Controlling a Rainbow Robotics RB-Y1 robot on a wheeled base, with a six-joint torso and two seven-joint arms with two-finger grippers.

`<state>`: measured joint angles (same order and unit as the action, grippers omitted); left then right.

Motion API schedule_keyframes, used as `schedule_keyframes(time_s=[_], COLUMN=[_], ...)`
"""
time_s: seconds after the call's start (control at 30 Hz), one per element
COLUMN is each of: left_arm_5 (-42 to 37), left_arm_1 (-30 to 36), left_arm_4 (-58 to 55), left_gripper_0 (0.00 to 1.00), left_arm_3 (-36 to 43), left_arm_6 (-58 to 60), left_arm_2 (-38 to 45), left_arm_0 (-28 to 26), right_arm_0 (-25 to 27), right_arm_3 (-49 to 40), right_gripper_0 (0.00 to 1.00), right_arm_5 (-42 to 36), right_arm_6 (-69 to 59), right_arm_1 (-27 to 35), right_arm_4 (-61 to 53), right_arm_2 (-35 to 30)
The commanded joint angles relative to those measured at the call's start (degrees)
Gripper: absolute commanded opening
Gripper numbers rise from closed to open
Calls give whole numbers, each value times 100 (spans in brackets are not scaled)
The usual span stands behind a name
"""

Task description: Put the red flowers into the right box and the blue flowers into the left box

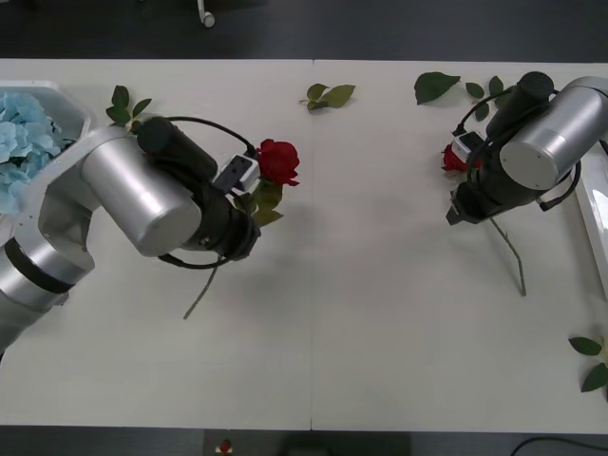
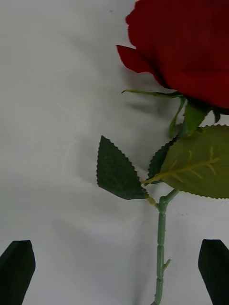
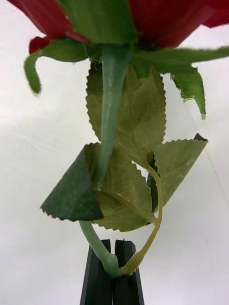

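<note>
Blue hydrangeas [image 1: 24, 138] fill the left box [image 1: 71, 103]. Left gripper [image 3: 113, 272] pinches one rose [image 1: 278, 161] low on its stem. Right gripper [image 2: 114, 271], fingers spread, straddles another rose's stem [image 2: 161, 248] near the right box [image 1: 597, 214]. Stems look thin, light and springy: grip below the leaves.

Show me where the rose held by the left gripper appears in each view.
Front view: the red rose left of centre, beside the left arm.
Left wrist view: its stem pinched in the shut left gripper.
Right wrist view: another rose, before the open right gripper.
Shared landmark: the white table.
</note>
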<state>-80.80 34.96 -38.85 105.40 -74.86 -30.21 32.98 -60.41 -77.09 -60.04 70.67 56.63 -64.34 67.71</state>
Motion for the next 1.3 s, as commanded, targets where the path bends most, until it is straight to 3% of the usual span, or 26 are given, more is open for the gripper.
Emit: schedule_keyframes(time_s=[0.03,0.23,0.4,0.9,1.3], left_arm_5=[-287,-366,-296,389,662], left_arm_1=[-112,-393,-683,-718,-1061], left_arm_4=[-483,-1178,-2452,-5801,-6390], left_gripper_0=[0,0,0,0,0], left_arm_3=[209,200,-81,-1355,-1593], left_arm_6=[-706,-1796,-2464,-4169,-4256], left_arm_2=[973,1993,2661,2749,2749], left_arm_0=[-160,-213,-178,323,719], right_arm_0=[21,153,328,451,451], right_arm_3=[186,406,511,652,1197], right_gripper_0=[100,100,100,100,100], right_arm_5=[115,212,388,485,827], right_arm_6=[606,1071,1177,1177,1203], right_arm_1=[165,165,165,103,-204], right_arm_4=[-43,-61,-17,115,106], right_arm_2=[-100,-100,-100,-100,-100])
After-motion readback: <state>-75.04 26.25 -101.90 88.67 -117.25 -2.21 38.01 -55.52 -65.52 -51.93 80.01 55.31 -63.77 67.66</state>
